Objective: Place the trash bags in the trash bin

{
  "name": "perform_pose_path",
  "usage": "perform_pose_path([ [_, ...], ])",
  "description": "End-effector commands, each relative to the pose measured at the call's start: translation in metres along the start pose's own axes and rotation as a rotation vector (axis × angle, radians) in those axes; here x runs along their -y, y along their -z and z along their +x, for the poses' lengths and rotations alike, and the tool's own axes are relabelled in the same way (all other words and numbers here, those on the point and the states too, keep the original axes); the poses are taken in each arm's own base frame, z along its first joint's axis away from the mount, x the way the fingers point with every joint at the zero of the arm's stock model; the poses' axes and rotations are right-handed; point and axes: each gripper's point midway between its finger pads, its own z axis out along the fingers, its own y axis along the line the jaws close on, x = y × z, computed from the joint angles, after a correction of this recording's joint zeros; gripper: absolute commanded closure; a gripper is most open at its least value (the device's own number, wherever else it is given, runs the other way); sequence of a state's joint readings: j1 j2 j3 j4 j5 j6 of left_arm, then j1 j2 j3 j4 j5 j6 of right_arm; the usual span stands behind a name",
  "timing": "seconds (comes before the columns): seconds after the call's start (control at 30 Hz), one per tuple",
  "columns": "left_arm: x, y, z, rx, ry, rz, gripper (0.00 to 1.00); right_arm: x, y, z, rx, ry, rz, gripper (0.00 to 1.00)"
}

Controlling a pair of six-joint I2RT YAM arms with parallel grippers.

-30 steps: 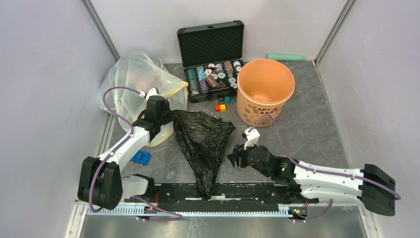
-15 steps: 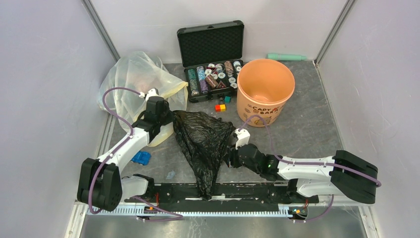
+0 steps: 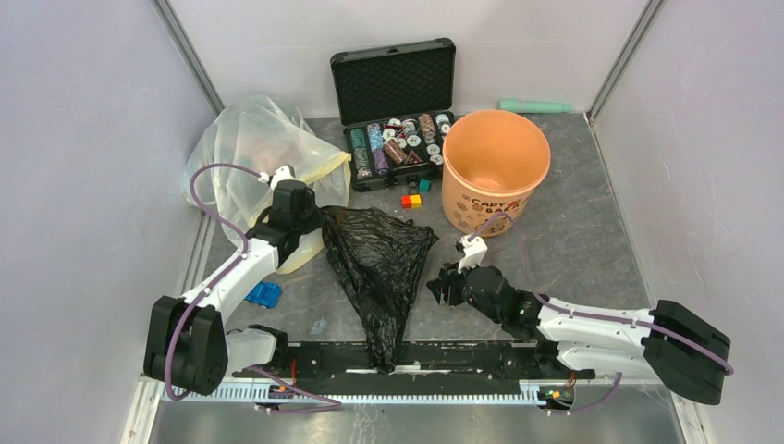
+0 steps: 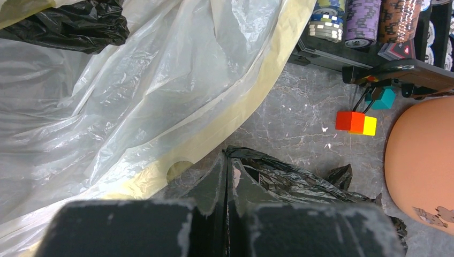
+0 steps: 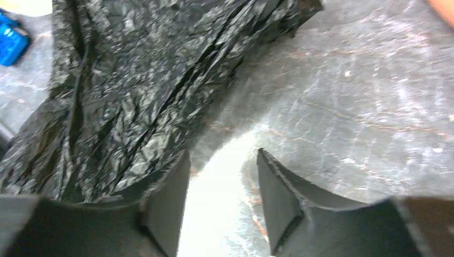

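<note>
Counter (image 3: pixel 592 259) fills most of the overhead view, grey and marbled. At upper left slumps a big translucent bag (image 3: pixel 245 148). Just right of it, at centre, the black trash bag (image 3: pixel 379 259) lies flat in a crinkled triangle, its narrow tail running down onto the black rail (image 3: pixel 462 356) at the bottom. The orange bucket (image 3: pixel 447 157) stands upright at upper right, apart from the bag and holding none of it. To its left, at top centre, sits an open chip case (image 3: pixel 393 88).

The left gripper (image 4: pixel 227 176) has its jaws pressed together on the bag's upper-left corner, right against the translucent bag's edge. The right gripper (image 5: pixel 219 182) sits low beside the bag's right edge, jaws apart with nothing between them. Coloured cubes (image 3: pixel 411 199) lie between case and bag.

Several things could go wrong, to my eye. The corner pinch is on thin, glossy film, so a quick lift could pull it free. The tail could drag or catch on the rail, and the clear bag's edge may come along. A long, limp bag could also drape over the rim or tip the light-looking bucket.
</note>
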State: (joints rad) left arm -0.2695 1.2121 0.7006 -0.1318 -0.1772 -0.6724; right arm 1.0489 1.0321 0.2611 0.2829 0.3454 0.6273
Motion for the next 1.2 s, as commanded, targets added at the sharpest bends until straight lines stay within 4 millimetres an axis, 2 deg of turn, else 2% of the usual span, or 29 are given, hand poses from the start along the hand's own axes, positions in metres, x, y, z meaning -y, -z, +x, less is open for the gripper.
perform_pose_path([
  [0.0,0.005,0.002,-0.007,0.024,-0.005,0.03,0.98,-0.03,0.003,-0.008,0.036,0.004,-0.168,0.39],
  [0.1,0.005,0.0,-0.005,0.01,0.002,0.025,0.98,-0.044,0.001,-0.006,0.014,0.002,-0.233,0.27],
  [0.2,0.005,-0.001,-0.003,0.004,0.005,0.026,0.98,-0.06,-0.002,-0.007,0.012,-0.006,-0.303,0.21],
  [0.3,0.005,-0.001,-0.002,0.002,0.007,0.028,0.98,-0.069,-0.008,-0.005,-0.008,-0.016,-0.327,0.21],
  [0.4,0.005,0.0,-0.003,0.004,0.006,0.027,0.98,-0.065,-0.017,0.001,-0.035,-0.026,-0.29,0.31],
  [0.43,0.004,-0.001,-0.003,0.005,0.006,0.024,0.98,-0.063,-0.019,0.004,-0.043,-0.031,-0.272,0.37],
  [0.5,0.003,0.0,-0.003,0.005,0.005,0.021,0.98,-0.053,-0.024,0.009,-0.06,-0.037,-0.216,0.54],
  [0.53,0.003,0.0,-0.003,0.006,0.005,0.02,0.98,-0.049,-0.025,0.011,-0.065,-0.033,-0.193,0.66],
  [0.6,0.003,0.0,-0.003,0.007,0.003,0.02,0.98,-0.039,-0.027,0.012,-0.07,-0.019,-0.138,0.98],
  [0.83,0.006,0.007,-0.009,0.015,-0.004,0.027,0.98,0.004,-0.011,-0.017,0.017,0.05,0.08,1.0],
  [1.0,0.006,0.014,-0.016,0.033,-0.004,0.022,0.98,0.032,0.009,-0.045,0.081,0.084,0.228,1.0],
  [1.17,0.008,0.022,-0.024,0.045,-0.001,0.016,0.98,0.064,0.032,-0.057,0.136,0.087,0.368,1.0],
])
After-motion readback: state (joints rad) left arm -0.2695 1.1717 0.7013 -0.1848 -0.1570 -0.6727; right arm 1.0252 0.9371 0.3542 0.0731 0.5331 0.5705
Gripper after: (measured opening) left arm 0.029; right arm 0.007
